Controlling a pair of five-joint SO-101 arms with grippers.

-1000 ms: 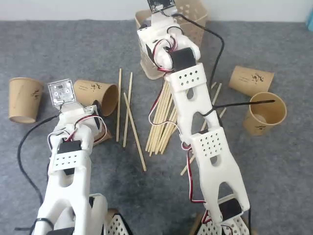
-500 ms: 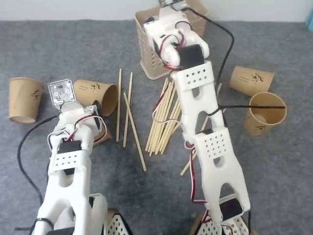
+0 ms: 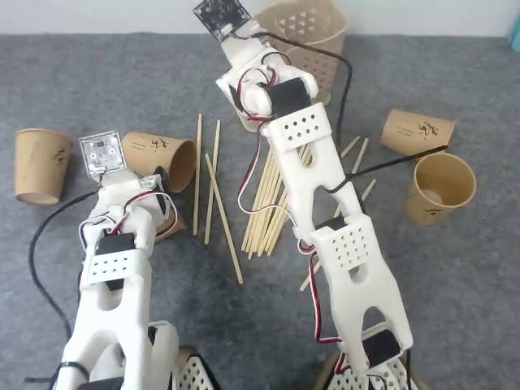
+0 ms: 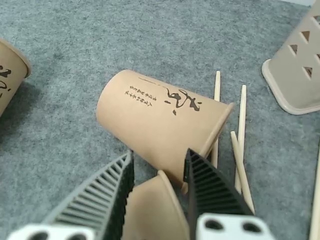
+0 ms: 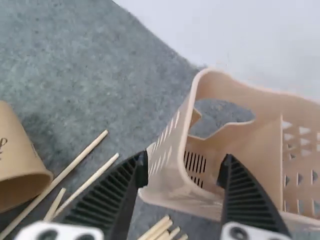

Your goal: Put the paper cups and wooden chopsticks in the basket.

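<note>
Work surface: the tabletop (image 3: 455,309) is covered edge to edge by a grey, short-pile, carpet-like covering (image 3: 97,73), flecked in tone and lying flat, with no folds or lifted edges seen. In the high view the covering ends at a straight edge toward 12 o'clock. Beyond that edge a pale, plain, unmarked band (image 3: 97,16) runs the full width of the view. Whether the band is a wall or a further surface cannot be told. At about 1 o'clock, at the extreme edge of the high view, a small blue-green object (image 3: 516,34) lies across the line where covering meets band. It is cut off, and its nature cannot be determined.
</note>
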